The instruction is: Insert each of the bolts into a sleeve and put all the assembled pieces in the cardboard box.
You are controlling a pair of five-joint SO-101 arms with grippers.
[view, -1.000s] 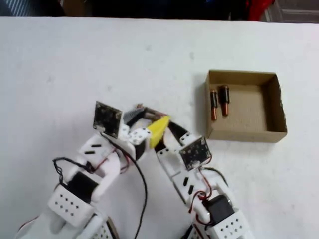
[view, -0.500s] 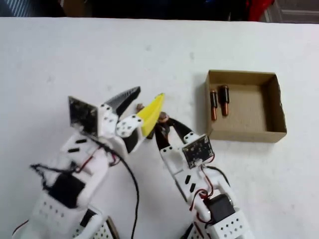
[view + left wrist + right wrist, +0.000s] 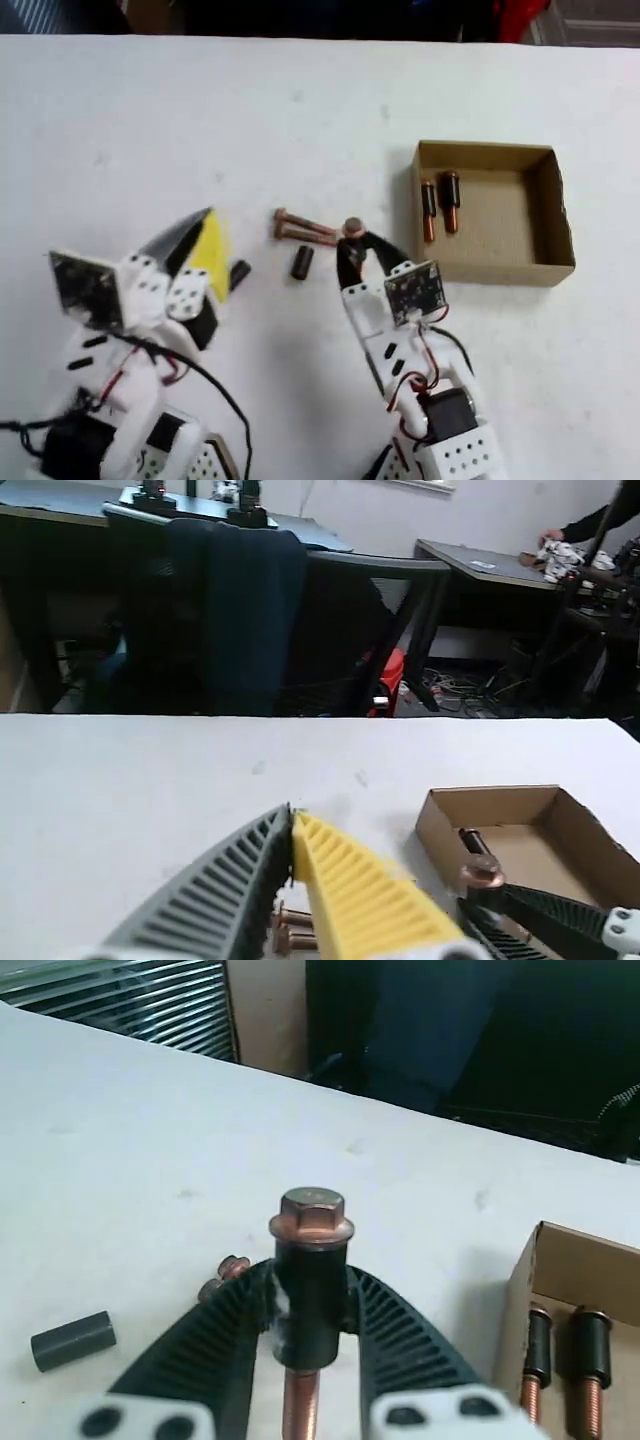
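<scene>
Cardboard box (image 3: 545,270): two assembled pieces (image 3: 450,203) are already laid inside. Right gripper (image 3: 310,1278), near the box: a third sleeved bolt (image 3: 312,1222) is clamped, not yet boxed; left gripper (image 3: 291,820): closed tight, nothing held. On the table (image 3: 150,120), two bare bolts (image 3: 300,229) and a loose sleeve (image 3: 302,262) are left to be joined, and a dark piece (image 3: 238,272) by the left gripper is judged possibly a second sleeve.

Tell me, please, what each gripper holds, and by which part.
The right gripper holds a bolt fitted in a black sleeve, clamped on the sleeve. The left gripper is shut and holds nothing.
</scene>
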